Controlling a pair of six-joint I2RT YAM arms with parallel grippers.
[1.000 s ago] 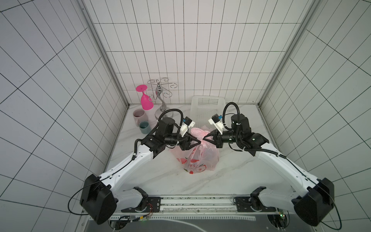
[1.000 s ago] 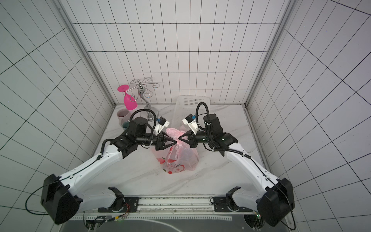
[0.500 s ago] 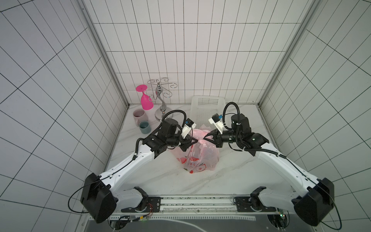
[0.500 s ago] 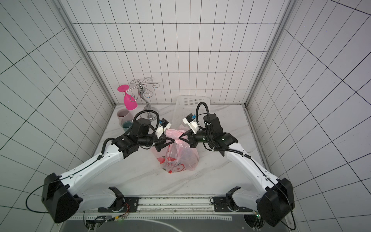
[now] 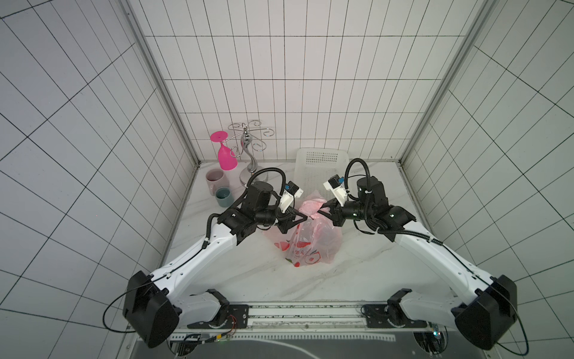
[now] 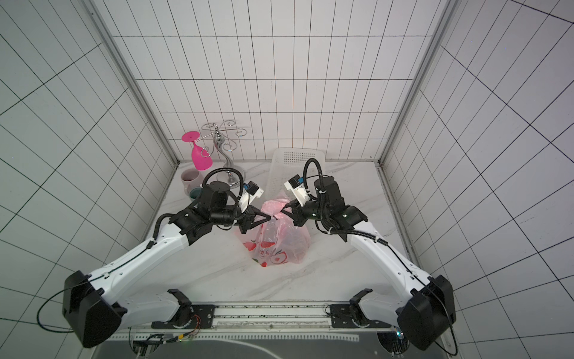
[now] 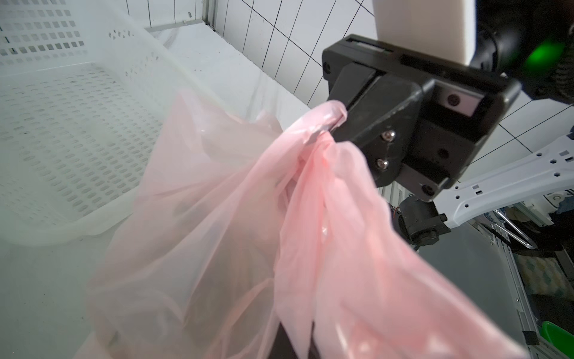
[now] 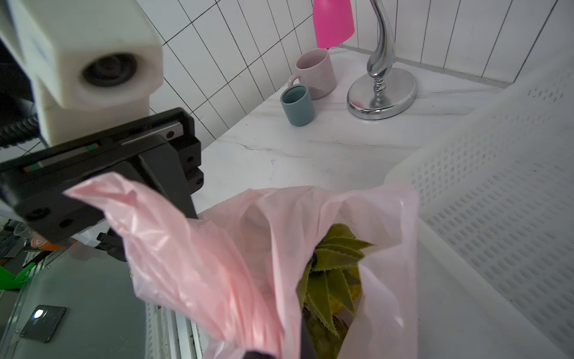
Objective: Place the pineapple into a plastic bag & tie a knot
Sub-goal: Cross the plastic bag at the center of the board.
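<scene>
The marbled white table (image 5: pixel 242 273) carries the plastic bag (image 5: pixel 310 242) at mid-frame and a white basket (image 5: pixel 320 167) just above it. At upper left stand a pinkish mug (image 5: pixel 214 180), a teal cup (image 5: pixel 223 197) and a chrome stand (image 5: pixel 251 175) (all close together).

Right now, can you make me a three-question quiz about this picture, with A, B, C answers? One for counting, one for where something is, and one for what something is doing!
1. How many mugs are there?
A. one
B. four
C. two

2. Where is the pineapple?
A. inside the plastic bag
B. between the mugs
C. on top of a robot arm

3. What are the fingers of the left gripper doing?
A. standing wide open
B. pinching a handle of the plastic bag
C. holding a mug

Answers:
1 C: a pink mug and a blue-grey mug stand side by side.
2 A: the right wrist view shows its green leaves inside the bag's open mouth.
3 B: pink plastic is bunched between the closed fingers.
</scene>
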